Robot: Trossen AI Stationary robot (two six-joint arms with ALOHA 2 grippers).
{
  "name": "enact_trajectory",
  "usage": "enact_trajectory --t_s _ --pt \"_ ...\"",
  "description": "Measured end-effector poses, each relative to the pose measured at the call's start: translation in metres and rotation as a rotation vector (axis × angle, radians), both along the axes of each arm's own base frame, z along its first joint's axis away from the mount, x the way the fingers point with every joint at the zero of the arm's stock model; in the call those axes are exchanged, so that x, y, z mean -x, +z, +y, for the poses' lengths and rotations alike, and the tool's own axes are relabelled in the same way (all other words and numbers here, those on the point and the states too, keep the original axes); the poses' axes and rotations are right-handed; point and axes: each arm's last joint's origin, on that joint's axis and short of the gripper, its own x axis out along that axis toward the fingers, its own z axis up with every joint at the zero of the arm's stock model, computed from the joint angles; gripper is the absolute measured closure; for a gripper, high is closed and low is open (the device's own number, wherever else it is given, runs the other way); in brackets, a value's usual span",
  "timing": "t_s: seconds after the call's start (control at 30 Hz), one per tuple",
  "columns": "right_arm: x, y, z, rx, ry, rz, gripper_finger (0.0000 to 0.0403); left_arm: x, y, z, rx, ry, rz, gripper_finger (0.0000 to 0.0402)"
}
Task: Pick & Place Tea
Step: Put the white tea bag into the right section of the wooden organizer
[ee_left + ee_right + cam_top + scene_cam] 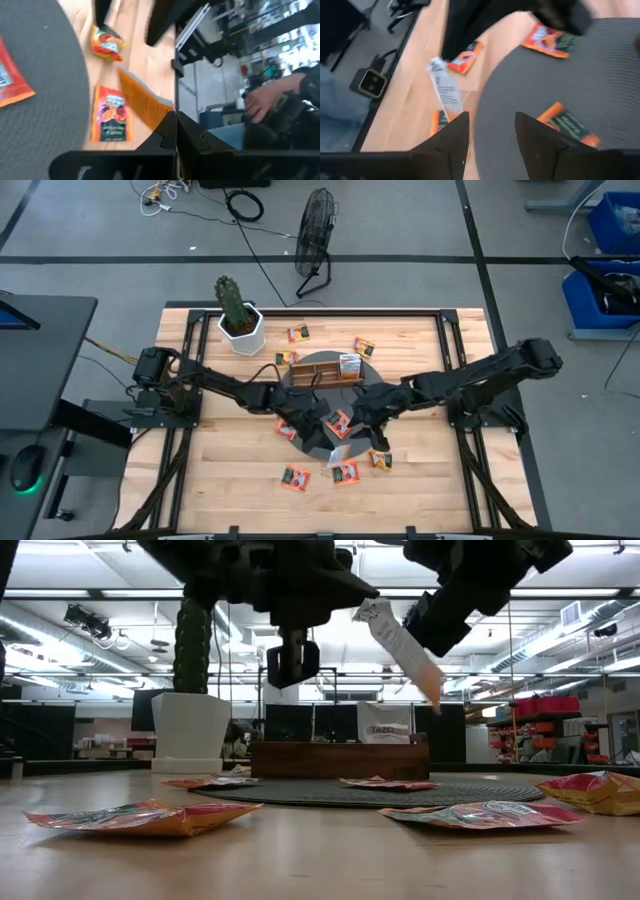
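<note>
Pinched only by its top corner in the left jaws, which are clamped together on it, the tea sachet (pixel 402 648) dangles tilted and could twist loose or catch a slot edge of the wooden tray (pixel 322 367). It hangs above the dark mat (pixel 312 442), just beside the right jaws, which stand apart and empty. It looks white, flat and thin, with an orange lower tip.

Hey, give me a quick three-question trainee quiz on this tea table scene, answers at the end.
1. True or false: the right end effector is clamped on a sachet.
2. Which holds the lifted sachet? A: the left end effector. B: the right one.
3. Fill in: the white pot holds a ____.
Key: 1 false, it is open; 2 A; 3 cactus.
</note>
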Motion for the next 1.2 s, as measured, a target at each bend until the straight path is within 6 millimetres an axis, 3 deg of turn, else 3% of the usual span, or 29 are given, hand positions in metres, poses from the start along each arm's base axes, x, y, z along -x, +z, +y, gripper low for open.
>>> enact_trajectory --t_s 0.23,0.67,0.8,0.97,1.2 --pt "-0.008 -0.008 0.004 -0.041 0.07 -0.008 0.0238 -0.007 0.013 0.004 -0.052 -0.023 -0.013 0.0401" --pt "-0.013 -0.003 0.006 -0.047 0.08 -0.087 0.0242 -0.017 0.033 0.012 -0.096 -0.053 -0.048 0.0401" --pt "-0.013 -0.003 0.007 -0.063 0.099 -0.085 0.0283 -0.017 0.033 0.015 -0.099 -0.05 -0.044 0.0401" --pt "-0.012 -0.003 0.008 -0.104 0.139 -0.073 0.0387 -0.017 0.034 0.017 -0.099 -0.041 -0.044 0.0401" --pt "-0.009 0.0 0.007 -0.106 0.079 -0.052 0.0399 -0.018 0.039 0.024 -0.107 -0.016 -0.082 0.0388"
